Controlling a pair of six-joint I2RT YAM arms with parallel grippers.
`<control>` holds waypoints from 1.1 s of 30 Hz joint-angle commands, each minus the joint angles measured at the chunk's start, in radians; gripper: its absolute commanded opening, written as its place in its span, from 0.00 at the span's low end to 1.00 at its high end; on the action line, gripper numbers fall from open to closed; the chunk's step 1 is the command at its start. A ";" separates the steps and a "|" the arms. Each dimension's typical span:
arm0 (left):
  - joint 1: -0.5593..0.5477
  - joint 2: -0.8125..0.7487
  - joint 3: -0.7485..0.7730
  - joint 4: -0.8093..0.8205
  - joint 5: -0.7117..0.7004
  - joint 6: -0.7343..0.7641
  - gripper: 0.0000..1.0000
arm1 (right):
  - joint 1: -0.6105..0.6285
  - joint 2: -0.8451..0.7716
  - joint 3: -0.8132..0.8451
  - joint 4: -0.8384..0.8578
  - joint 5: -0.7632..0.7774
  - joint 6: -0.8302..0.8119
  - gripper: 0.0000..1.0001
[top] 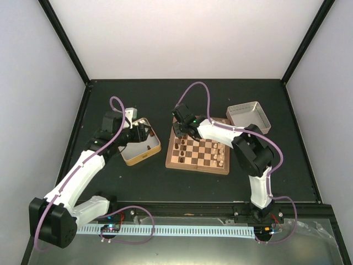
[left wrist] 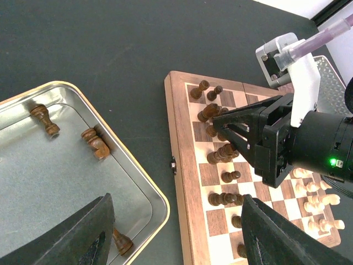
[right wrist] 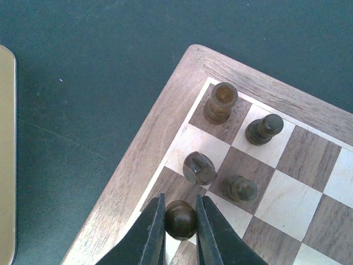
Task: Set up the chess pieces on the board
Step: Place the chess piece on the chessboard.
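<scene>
Bearing dark chess pieces (left wrist: 220,152) along its left side: board (right wrist: 135,165), mid-table. Gold tin (left wrist: 49,193) beside it, three more loose inside. Left gripper (left wrist: 177,210), spread wide above tin. Right gripper (right wrist: 180,205), pinching one dark piece (right wrist: 181,220) at an edge square.

You are viewing a robotics lab test cell, not a home or shop. A matte black table (top: 138,182) sits boxed in by plain white walls (top: 187,33) held in black frame bars (top: 63,38). The left arm (top: 83,168) and right arm (top: 262,187), white and black, are bolted at its near edge. Purple cables (top: 201,85) loop from them, and a slotted white cable duct (top: 182,230) runs between their bases.
</scene>
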 commanded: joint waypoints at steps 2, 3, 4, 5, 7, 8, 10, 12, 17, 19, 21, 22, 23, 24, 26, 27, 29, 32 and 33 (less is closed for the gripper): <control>0.008 0.008 0.043 -0.014 0.019 -0.004 0.65 | -0.005 0.009 0.021 0.001 -0.006 0.001 0.16; 0.007 0.007 0.044 -0.015 0.020 -0.003 0.65 | -0.006 0.010 0.022 0.001 -0.010 0.000 0.17; 0.007 0.007 0.046 -0.015 0.020 -0.004 0.65 | -0.004 0.010 0.022 0.001 -0.013 0.001 0.18; 0.008 0.008 0.045 -0.015 0.020 -0.004 0.65 | -0.005 0.008 0.023 0.001 -0.017 0.001 0.19; 0.007 0.007 0.046 -0.016 0.020 -0.004 0.65 | -0.005 0.007 0.024 -0.001 -0.022 0.001 0.21; 0.007 0.007 0.045 -0.016 0.020 -0.004 0.65 | -0.005 0.007 0.025 -0.002 -0.023 0.002 0.24; 0.008 0.007 0.045 -0.017 0.021 -0.003 0.65 | -0.004 0.007 0.027 -0.004 -0.018 0.002 0.26; 0.008 0.007 0.043 -0.018 0.023 -0.003 0.65 | -0.006 0.005 0.027 -0.005 -0.013 0.004 0.27; 0.008 0.007 0.045 -0.018 0.024 -0.002 0.65 | -0.006 -0.007 0.025 -0.006 -0.011 0.008 0.24; 0.008 0.008 0.044 -0.019 0.024 -0.002 0.65 | -0.006 -0.012 0.026 -0.005 -0.012 0.009 0.22; 0.008 0.008 0.043 -0.019 0.025 -0.004 0.65 | -0.007 -0.016 0.029 -0.005 -0.009 0.009 0.19; 0.008 0.008 0.045 -0.019 0.026 -0.003 0.65 | -0.008 -0.016 0.031 -0.005 -0.009 0.008 0.18; 0.008 0.008 0.045 -0.019 0.026 -0.003 0.65 | -0.007 -0.015 0.033 -0.006 -0.008 0.007 0.17; 0.008 0.008 0.045 -0.018 0.027 -0.003 0.65 | -0.007 -0.013 0.034 -0.008 -0.009 0.006 0.15; 0.007 0.008 0.046 -0.019 0.027 -0.003 0.65 | -0.009 -0.010 0.035 -0.009 -0.010 0.005 0.13; 0.007 0.008 0.046 -0.020 0.028 -0.001 0.65 | -0.010 -0.009 0.033 -0.008 -0.010 0.004 0.13; 0.007 0.007 0.046 -0.021 0.027 -0.002 0.65 | -0.009 -0.008 0.032 -0.007 -0.011 0.003 0.12; 0.007 0.007 0.044 -0.022 0.030 -0.003 0.65 | -0.010 -0.008 0.029 0.000 -0.015 0.005 0.13; 0.007 0.007 0.044 -0.023 0.030 -0.003 0.65 | -0.011 -0.009 0.029 0.003 -0.017 0.005 0.12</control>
